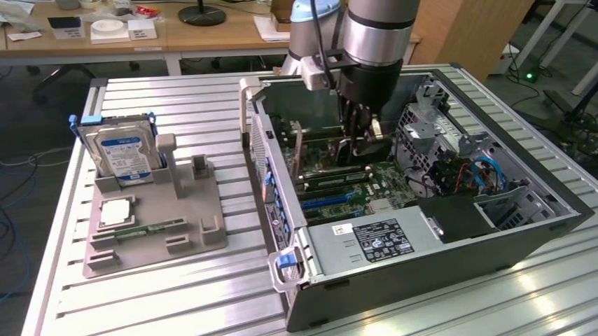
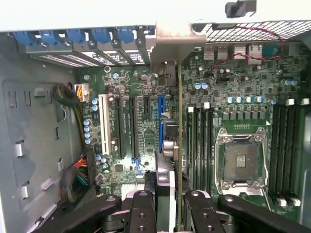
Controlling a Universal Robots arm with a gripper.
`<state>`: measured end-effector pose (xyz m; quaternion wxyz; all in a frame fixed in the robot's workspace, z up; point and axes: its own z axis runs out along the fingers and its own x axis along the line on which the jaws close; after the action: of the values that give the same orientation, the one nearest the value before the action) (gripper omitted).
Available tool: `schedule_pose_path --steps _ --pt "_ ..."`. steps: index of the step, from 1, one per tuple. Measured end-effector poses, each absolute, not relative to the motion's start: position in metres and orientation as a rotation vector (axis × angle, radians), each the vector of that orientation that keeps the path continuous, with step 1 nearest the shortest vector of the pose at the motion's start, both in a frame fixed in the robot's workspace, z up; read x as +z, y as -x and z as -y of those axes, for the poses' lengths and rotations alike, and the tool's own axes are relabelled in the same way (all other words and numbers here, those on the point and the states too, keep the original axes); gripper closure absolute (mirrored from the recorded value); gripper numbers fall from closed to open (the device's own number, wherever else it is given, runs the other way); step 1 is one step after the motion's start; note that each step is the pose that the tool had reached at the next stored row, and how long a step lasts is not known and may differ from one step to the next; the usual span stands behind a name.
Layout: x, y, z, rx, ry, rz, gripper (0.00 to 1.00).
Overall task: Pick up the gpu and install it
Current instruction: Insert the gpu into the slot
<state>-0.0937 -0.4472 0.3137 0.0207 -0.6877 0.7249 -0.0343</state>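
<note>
The open computer case [image 1: 280,210] lies on its side on the slatted table, and my arm reaches down into it. My gripper [image 1: 363,147] hangs low over the motherboard [image 1: 360,189]. In the wrist view the gpu [image 2: 167,160] appears edge-on as a thin dark card with a silvery metal bracket [image 2: 167,46] at its far end, against the case's rear slot openings. My gripper [image 2: 170,201] is shut on the card, with one black finger [image 2: 143,206] on each side. The card stands over the expansion slots, right beside the blue slot [image 2: 161,116]. Whether it sits in a slot I cannot tell.
A grey fixture [image 1: 178,238] at the exterior view's left holds an upright hard drive [image 1: 122,157], a flat chip [image 1: 117,212] and a green memory stick [image 1: 154,227]. Inside the case are the empty CPU socket [image 2: 241,162], memory slots [image 2: 286,145], the power supply [image 1: 374,241] and loose cables [image 1: 472,175].
</note>
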Motion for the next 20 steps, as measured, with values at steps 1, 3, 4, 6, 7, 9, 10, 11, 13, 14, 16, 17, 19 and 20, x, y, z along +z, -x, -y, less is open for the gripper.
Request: schedule_pose_path --steps 1,3,4,6,7,9,10,11,13,14,16,17,19,20 --pt "0.312 0.094 0.447 -0.106 2.133 -2.248 0.72" --pt "0.309 0.094 0.447 -0.104 2.132 -2.248 0.72" --pt "0.308 0.094 0.447 -0.097 2.130 -2.245 0.72" --pt "0.306 0.094 0.448 -0.086 2.125 -2.241 0.72" --pt "0.304 0.094 0.448 -0.086 2.125 -2.241 0.72" --pt "0.302 0.094 0.449 -0.085 2.126 -2.242 0.72" --pt "0.301 0.094 0.450 -0.084 2.126 -2.243 0.72" --pt "0.299 0.095 0.450 -0.083 2.127 -2.243 0.72" --pt "0.297 0.096 0.450 -0.080 2.128 -2.244 0.72" --pt "0.295 0.097 0.450 -0.079 2.129 -2.245 0.72" --pt "0.293 0.097 0.452 -0.078 2.130 -2.246 0.72" --pt "0.292 0.097 0.454 -0.077 2.130 -2.246 0.72" --pt "0.290 0.097 0.458 -0.075 2.130 -2.247 0.72" --pt "0.288 0.097 0.460 -0.074 2.130 -2.247 0.72"
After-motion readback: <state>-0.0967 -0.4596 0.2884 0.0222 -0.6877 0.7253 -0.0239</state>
